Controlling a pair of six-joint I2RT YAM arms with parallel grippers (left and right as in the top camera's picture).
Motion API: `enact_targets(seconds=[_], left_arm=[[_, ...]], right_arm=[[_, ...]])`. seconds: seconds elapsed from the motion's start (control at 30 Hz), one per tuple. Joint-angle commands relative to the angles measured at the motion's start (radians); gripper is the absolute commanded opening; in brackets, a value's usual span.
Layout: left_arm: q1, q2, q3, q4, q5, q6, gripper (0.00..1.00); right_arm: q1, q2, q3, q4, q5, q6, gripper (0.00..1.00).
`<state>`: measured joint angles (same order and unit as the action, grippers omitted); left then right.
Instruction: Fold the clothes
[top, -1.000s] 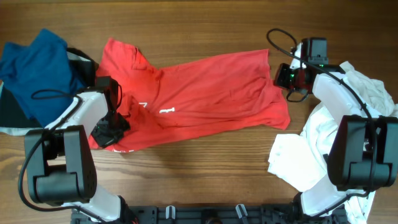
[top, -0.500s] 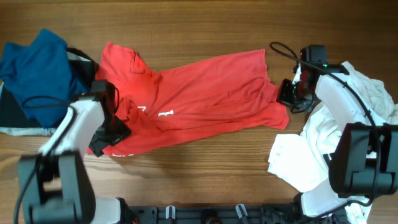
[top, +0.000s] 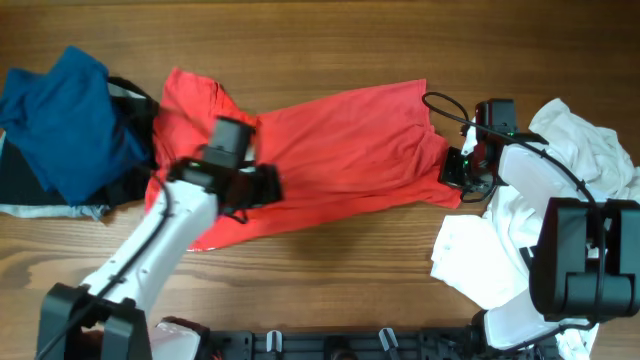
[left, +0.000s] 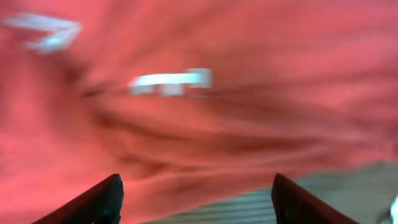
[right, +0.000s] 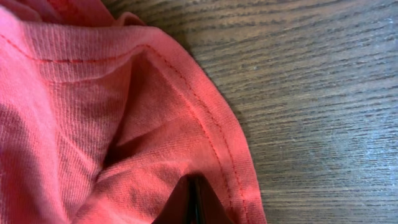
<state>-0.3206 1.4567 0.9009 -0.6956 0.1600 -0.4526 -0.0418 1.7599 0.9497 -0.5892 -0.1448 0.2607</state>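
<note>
Red shirt lies spread across the middle of the wooden bench. Its long axis runs left to right and rises a little toward the right. The collar end is at the left and the hem is at the right.

A blue garment is heaped at the left end of the bench. A pile of white clothes lies at the right end, close to the hem's lower corner.

The left end effector is over the left-centre of the shirt, near its lower edge. In the left wrist view its two fingers stand wide apart. Blurred red cloth and a white printed mark show beyond them, and nothing is held.

The right end effector sits at the shirt's lower right corner, on the hem. In the right wrist view the stitched hem bunches around a thin dark sliver at the bottom centre. The fingers seem pressed together there, pinching the cloth, though the fold hides most of them.

The shirt's length stretches between the two arms, and each arm is nearest its own end. A fold would probably carry one end along that long axis toward the other. The right arm already has the hem end. The left arm is inboard of the collar and would need a grip before it could help.
</note>
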Motion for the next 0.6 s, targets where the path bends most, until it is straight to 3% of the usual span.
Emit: enact_targets(seconds=[0.0, 0.13, 0.33, 0.47, 0.57], left_arm=[[-0.158, 0.024, 0.0, 0.1, -0.005, 0.139, 0.77], [-0.254, 0.097, 0.0, 0.138, -0.125, 0.139, 0.77], [-0.258, 0.193, 0.0, 0.125, -0.188, 0.2, 0.74], [-0.258, 0.193, 0.0, 0.128, -0.237, 0.214, 0.59], [-0.258, 0.194, 0.0, 0.144, -0.241, 0.214, 0.57]], right_arm=[[-0.021, 0.021, -0.04, -0.008, 0.112, 0.056, 0.04], [-0.084, 0.021, -0.04, -0.03, 0.103, 0.066, 0.05], [-0.089, 0.021, -0.04, -0.029, 0.061, 0.016, 0.04], [-0.089, 0.021, -0.04, -0.029, 0.062, 0.016, 0.04], [-0.089, 0.021, -0.04, -0.033, 0.062, 0.016, 0.04]])
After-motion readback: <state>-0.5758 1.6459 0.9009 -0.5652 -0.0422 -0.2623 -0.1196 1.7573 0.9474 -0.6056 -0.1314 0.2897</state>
